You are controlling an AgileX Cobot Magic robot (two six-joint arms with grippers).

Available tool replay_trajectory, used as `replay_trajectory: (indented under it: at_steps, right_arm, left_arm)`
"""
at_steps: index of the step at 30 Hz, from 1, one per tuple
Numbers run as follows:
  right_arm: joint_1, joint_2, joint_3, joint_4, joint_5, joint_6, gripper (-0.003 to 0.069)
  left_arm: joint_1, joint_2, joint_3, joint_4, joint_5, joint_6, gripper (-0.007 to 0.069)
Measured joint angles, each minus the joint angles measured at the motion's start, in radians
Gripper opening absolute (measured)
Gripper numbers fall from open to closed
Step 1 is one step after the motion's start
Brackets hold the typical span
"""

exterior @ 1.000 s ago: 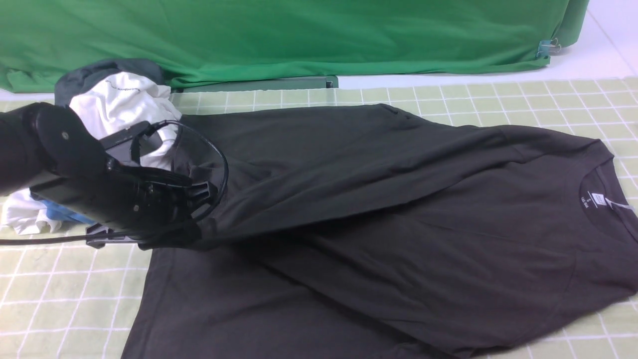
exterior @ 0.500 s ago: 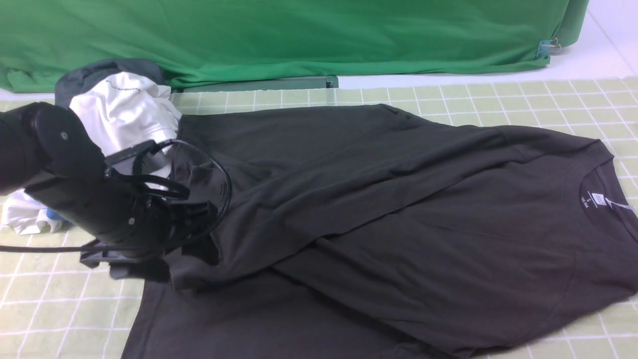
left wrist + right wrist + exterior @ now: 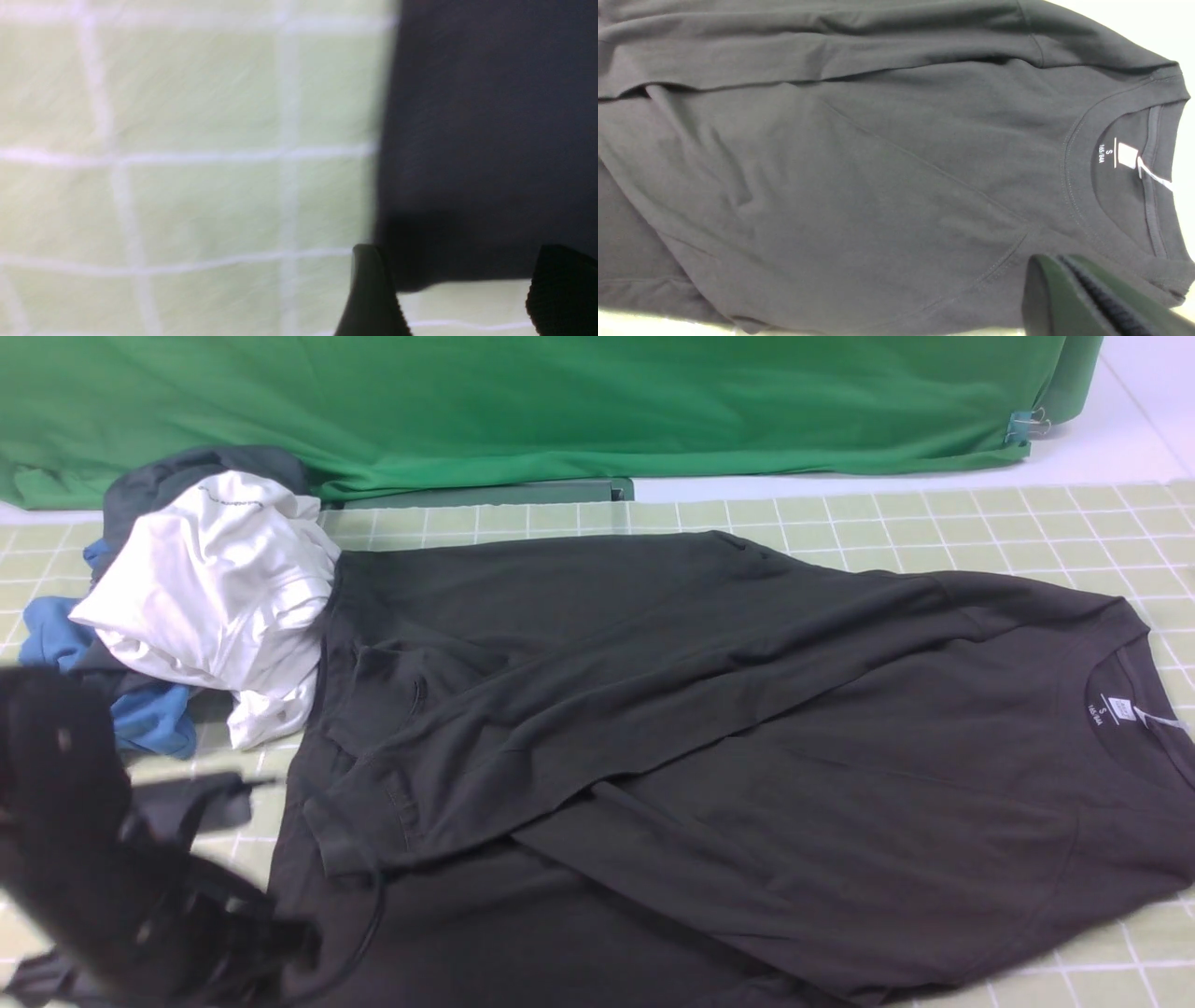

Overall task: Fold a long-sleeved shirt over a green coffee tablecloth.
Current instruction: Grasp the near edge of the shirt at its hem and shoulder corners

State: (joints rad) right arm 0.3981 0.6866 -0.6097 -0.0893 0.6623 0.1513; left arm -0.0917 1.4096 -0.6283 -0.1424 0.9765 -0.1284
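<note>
The black long-sleeved shirt (image 3: 747,737) lies spread on the green coffee tablecloth (image 3: 934,513), collar and white neck label (image 3: 1116,709) to the right. One sleeve is laid across the body, its cuff (image 3: 359,821) near the hem side. My left arm (image 3: 112,877) is a blurred mass at the near left corner. Its gripper (image 3: 460,284) is open and empty over the shirt's edge (image 3: 490,116) and the tablecloth (image 3: 187,140). My right gripper (image 3: 1062,261) hangs shut and empty above the shirt (image 3: 859,177), near the collar label (image 3: 1127,155).
A heap of white, blue and dark grey garments (image 3: 215,588) lies at the back left, touching the shirt's hem side. A plain bright green cloth (image 3: 560,401) hangs along the back, held by a binder clip (image 3: 1027,427).
My left gripper opened and let go of the sleeve, which now rests across the shirt. The left arm then pulled back toward the near left corner, uncovering the garment heap.
</note>
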Motion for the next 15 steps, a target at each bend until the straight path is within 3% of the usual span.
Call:
replay_trajectory:
  at_steps: [9,15]
  right_arm:
    - [0.000,0.000,0.000,0.000,-0.026,0.000,0.0019]
    - [0.000,0.000,-0.006,0.013,-0.008,0.000,0.0020]
  left_arm:
    - [0.000,-0.001,0.077,0.043,-0.146,-0.002,0.0449]
    - [0.000,0.005,0.090,0.026,-0.174,0.018,0.0355]
